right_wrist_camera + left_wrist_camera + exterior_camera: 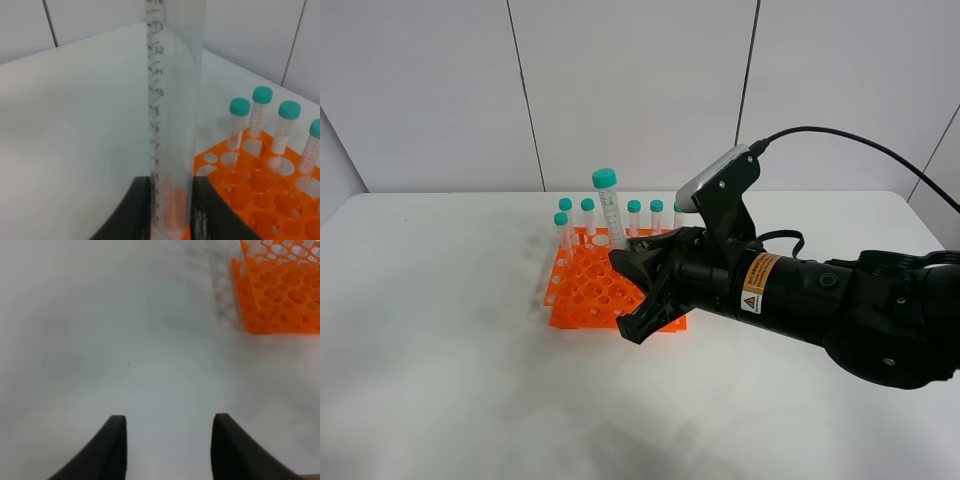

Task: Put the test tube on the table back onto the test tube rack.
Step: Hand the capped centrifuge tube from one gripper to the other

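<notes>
Right arm [820, 300] is reaching in from the right of the high view, black forearm lying nearly level, wrist pointing toward the middle. Right tool [620, 262] is clamping its two dark fingers [141, 210] on the lower end of a test tube [170, 125], holding it upright. Left tool [169, 442] is hanging with its fingers [112, 450] parted, gripping nothing, both dark tips showing in its wrist view.

Right wrist view: the test tube [172, 125], its cap cut off by the frame edge and its tip hidden between the fingers of the right gripper [170, 210]; exterior high view: the arm hides much of the right side of the test tube rack [582, 290].
</notes>
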Robot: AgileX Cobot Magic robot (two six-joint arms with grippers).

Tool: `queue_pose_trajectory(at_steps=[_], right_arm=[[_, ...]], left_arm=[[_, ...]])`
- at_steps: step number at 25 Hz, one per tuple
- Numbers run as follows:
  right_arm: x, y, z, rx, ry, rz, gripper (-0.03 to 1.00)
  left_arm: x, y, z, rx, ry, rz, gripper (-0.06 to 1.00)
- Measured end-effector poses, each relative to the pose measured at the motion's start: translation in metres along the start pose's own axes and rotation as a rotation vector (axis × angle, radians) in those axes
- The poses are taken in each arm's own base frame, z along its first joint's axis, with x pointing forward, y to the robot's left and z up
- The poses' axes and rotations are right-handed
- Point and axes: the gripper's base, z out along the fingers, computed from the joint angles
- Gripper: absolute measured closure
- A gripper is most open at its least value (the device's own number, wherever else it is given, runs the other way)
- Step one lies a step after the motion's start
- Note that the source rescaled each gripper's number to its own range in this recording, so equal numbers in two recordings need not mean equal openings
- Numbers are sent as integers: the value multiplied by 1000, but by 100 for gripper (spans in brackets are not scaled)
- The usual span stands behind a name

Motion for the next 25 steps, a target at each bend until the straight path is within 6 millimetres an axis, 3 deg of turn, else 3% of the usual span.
queue_pose_trajectory(at_steps=[6, 10, 17, 25], right_arm=[[0, 0, 0, -5, -4, -8, 95], [-1, 1, 0, -7, -6, -21, 95], [-1, 1, 0, -8, -11, -22, 95], [-1, 1, 0, -15, -9, -33, 95]], left_arm=[[-2, -1, -2, 14, -10, -23, 34], [-13, -3, -1, 21, 9, -15, 34], [-58, -7, 1, 18, 62, 40, 34], [-113, -11, 20, 21, 34, 102, 34]])
